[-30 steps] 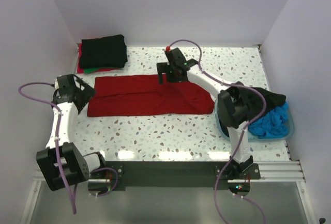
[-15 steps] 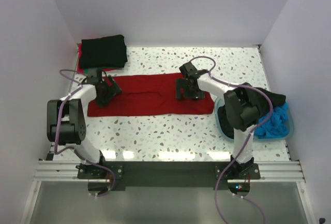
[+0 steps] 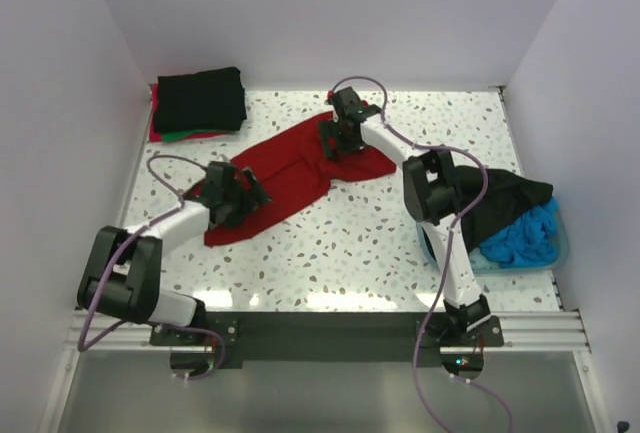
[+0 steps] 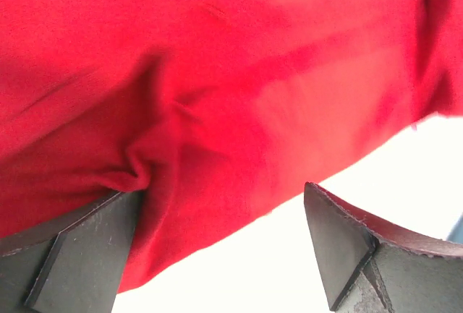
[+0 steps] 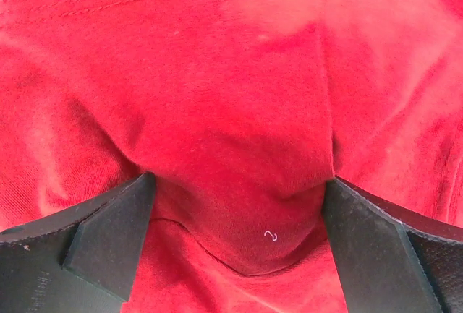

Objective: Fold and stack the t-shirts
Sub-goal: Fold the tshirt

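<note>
While the dark red cotton t-shirt point(image 3: 290, 168) lies stretched slantwise over the speckled white table point(image 3: 400, 243), the right claw point(image 3: 335, 143) sits on its far end, both black fingers point(image 5: 108, 233) touching a thick fold that bulges between them, not pinching it. The left claw point(image 3: 240, 195) rests on the near end. Cloth puckers against one finger point(image 4: 79, 244) and the other stands apart, so it is not pinching. Beyond the left claw, well apart, sits a folded black-topped shirt stack point(image 3: 200, 101). To the near right of the right claw, a translucent teal plastic basin point(image 3: 520, 267) holds a crumpled blue shirt point(image 3: 520, 233) and a black shirt point(image 3: 500, 193).
</note>
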You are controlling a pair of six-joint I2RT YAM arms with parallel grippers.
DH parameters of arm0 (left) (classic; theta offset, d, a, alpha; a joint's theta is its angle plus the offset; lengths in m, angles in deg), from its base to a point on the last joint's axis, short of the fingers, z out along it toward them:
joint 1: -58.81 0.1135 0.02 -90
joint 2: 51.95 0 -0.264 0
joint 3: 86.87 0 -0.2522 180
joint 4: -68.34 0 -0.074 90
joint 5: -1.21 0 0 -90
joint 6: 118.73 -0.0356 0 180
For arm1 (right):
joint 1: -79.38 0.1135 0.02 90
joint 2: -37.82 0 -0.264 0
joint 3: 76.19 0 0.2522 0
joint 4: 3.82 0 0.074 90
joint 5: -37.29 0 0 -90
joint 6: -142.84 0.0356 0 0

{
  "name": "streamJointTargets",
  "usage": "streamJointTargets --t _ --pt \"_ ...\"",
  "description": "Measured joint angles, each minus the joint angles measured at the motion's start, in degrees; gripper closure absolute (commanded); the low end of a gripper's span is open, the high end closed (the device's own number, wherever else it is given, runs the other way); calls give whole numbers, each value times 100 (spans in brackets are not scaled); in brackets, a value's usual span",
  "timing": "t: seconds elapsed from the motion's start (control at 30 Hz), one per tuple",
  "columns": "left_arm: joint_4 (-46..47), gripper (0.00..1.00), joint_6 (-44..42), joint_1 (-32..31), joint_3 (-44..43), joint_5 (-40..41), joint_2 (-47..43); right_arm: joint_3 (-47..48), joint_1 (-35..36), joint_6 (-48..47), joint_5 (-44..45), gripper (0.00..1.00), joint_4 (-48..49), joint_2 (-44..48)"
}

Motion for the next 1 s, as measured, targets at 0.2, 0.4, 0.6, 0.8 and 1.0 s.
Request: streamJointTargets --t 0.2,0.4,0.6,0.8,1.0 --pt "236 0 1211 -1687 398 -127 -219 658 -57 -1130 -439 1 625 -509" --pt "887 0 2590 -3333 435 -409 105 1384 -59 -1451 -857 1 1478 -1121" --pt "404 0 2975 -4242 -511 -302 804 1460 -57 -929 -1222 1 2323 -1349" --pt "-691 0 2774 -4376 -1285 -87 1058 1541 -57 -752 -1211 1 2741 -1360" --pt "-1537 0 2339 -4441 -2111 256 929 1829 -59 -953 -1266 1 2835 -1220"
